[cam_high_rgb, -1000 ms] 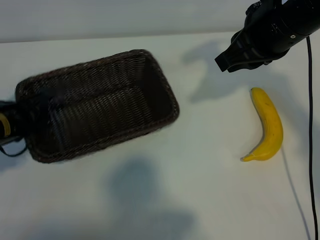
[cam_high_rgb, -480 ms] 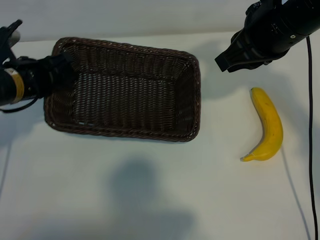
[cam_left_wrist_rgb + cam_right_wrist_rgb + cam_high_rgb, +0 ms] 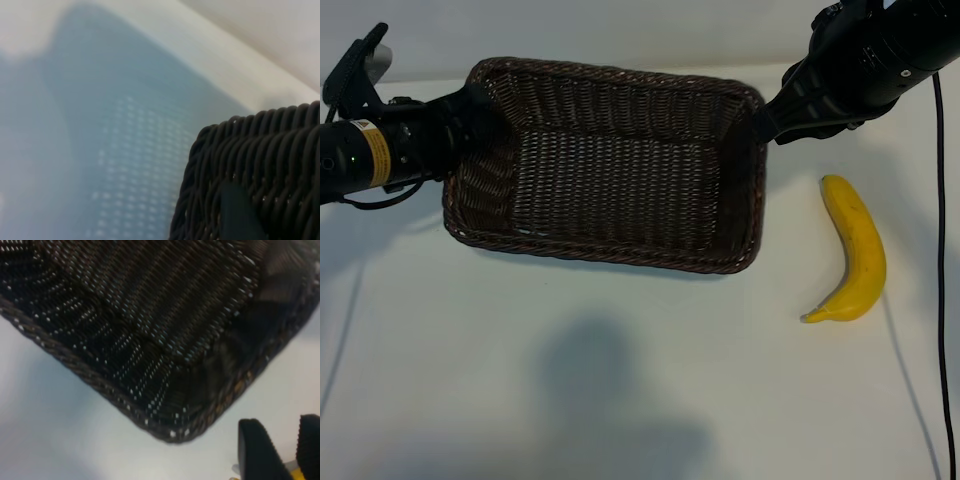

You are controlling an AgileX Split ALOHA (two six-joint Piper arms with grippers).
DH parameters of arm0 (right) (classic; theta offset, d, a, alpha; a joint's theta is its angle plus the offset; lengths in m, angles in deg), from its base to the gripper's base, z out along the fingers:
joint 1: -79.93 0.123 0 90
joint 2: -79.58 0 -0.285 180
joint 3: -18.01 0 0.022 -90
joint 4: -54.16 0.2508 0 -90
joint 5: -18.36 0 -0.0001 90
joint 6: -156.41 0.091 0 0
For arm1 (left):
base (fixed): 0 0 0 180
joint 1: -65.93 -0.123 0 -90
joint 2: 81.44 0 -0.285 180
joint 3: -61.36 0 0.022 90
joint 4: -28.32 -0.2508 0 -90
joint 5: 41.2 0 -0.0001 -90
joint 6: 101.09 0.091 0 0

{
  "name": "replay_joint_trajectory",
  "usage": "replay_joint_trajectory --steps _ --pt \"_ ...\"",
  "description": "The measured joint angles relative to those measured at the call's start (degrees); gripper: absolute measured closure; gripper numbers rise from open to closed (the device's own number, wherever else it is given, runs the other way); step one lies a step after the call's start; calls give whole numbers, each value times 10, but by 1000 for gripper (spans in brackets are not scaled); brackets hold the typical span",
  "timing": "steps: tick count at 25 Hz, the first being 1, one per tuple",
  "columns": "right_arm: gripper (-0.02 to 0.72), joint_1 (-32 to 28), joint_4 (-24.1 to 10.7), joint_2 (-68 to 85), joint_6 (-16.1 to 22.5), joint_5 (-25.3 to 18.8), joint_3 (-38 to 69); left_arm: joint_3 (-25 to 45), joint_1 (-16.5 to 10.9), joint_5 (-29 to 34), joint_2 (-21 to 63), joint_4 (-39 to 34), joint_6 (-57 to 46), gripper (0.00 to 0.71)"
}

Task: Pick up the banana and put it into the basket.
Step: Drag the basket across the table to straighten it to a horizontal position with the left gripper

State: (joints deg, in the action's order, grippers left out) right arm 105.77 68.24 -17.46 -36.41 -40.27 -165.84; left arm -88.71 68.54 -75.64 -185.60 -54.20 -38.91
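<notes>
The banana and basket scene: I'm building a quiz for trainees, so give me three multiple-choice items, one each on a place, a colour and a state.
1. Where does the banana lie?
A. inside the basket
B. on the table, on the right arm's side of the basket
C. in a tool

2. What colour is the basket?
A. dark brown
B. white
C. green

3. What is the left tool doing?
A. hanging free of everything
B. gripping the banana
C. holding the basket's short end

Answers: 1 B, it rests on bare table apart from the basket; 2 A, the wicker is dark brown; 3 C, it sits at the basket's rim.
</notes>
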Motion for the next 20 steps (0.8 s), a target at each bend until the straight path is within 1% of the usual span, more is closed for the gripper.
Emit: replay_joint_trajectory --steps 4,9,15,20 --pt "461 0 0 0 0 0 0 0 0 -16 0 5 3 330" --pt "461 0 0 0 0 0 0 0 0 -18 -8 11 8 330" --pt "461 0 0 0 0 0 0 -2 0 -65 -74 85 64 330" --pt "461 0 0 0 0 0 0 -2 0 -65 -112 92 76 330"
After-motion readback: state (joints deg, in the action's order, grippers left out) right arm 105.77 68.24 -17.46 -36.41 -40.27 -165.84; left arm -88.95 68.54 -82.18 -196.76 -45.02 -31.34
